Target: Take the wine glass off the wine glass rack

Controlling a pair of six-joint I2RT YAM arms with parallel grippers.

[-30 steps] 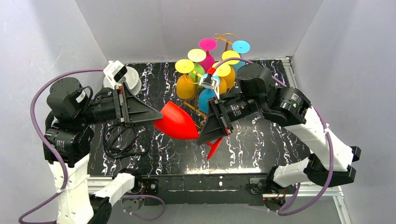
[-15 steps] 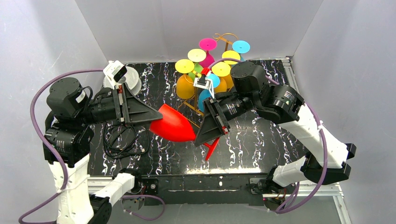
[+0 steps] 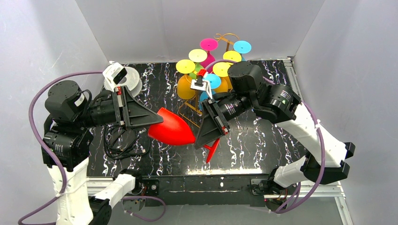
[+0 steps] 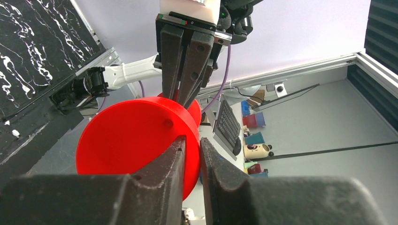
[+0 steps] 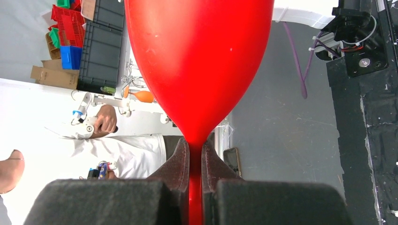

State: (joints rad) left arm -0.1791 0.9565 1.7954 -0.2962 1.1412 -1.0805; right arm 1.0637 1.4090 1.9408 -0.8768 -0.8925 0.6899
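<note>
The red wine glass point(image 3: 171, 127) lies on its side in the air, just in front of the wine glass rack point(image 3: 228, 44), its stem clamped in the right gripper point(image 5: 195, 150) and its bowl rim between the nearly closed jaws of the left gripper point(image 4: 193, 145), where contact cannot be told.

A coiled black cable point(image 3: 121, 141) lay on the black marbled table point(image 3: 263, 137), near a white round object point(image 3: 135, 81).

Robotics laboratory test cell: white panel walls point(image 3: 197, 23) and a silver aluminium frame rail point(image 3: 290, 70) around a black, white-veined marble-pattern table top point(image 3: 263, 136), with stacked red, blue and dark grey plastic storage crates point(image 5: 101, 44), brown cardboard boxes point(image 5: 49, 75), a black computer keyboard point(image 4: 228, 125) and a person in a white top point(image 5: 126, 150) beyond it.
</note>
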